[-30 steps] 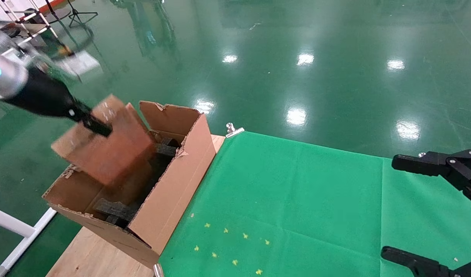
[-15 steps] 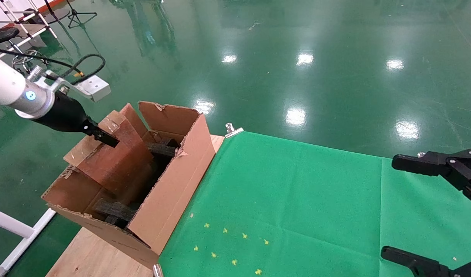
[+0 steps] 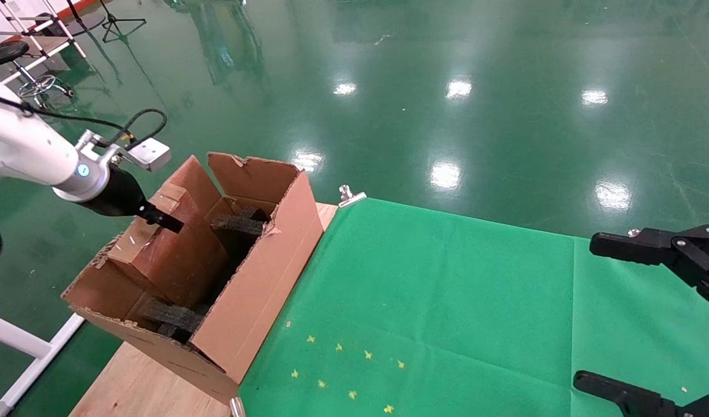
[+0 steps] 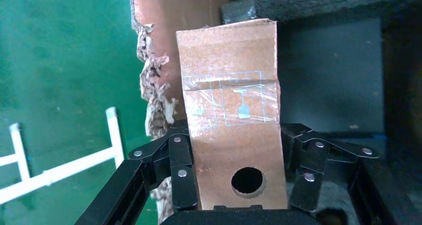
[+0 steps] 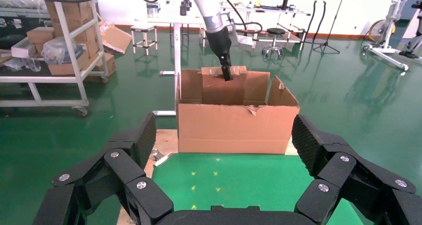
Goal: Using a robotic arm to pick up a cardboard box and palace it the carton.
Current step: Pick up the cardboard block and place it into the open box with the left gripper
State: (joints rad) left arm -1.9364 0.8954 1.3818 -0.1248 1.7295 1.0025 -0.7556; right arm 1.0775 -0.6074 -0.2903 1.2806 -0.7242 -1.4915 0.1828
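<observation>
My left gripper [image 3: 157, 219], on the white arm, is shut on the cardboard box [image 3: 169, 255]. It holds the box upright, tilted, with its lower part down inside the carton [image 3: 262, 272] near the left wall. In the left wrist view the fingers [image 4: 179, 160] clamp the taped box [image 4: 234, 110] on both sides, the round hole [image 4: 247, 180] facing the camera. Black foam blocks [image 3: 238, 223] lie in the carton. My right gripper [image 3: 584, 313] is open and empty over the green cloth at the right. The right wrist view shows the carton [image 5: 238, 128] with the box [image 5: 223, 88] sticking up.
A green cloth [image 3: 447, 301] with small yellow marks [image 3: 354, 370] covers the table right of the carton. Bare wood [image 3: 140, 382] shows under the carton at the table's left edge. A metal clip [image 3: 350, 196] holds the cloth's far corner. A white frame [image 3: 24, 347] stands on the floor.
My left gripper has moved down and slightly right with the box, lowering it from above the carton into the carton's left side. The right gripper has not moved.
</observation>
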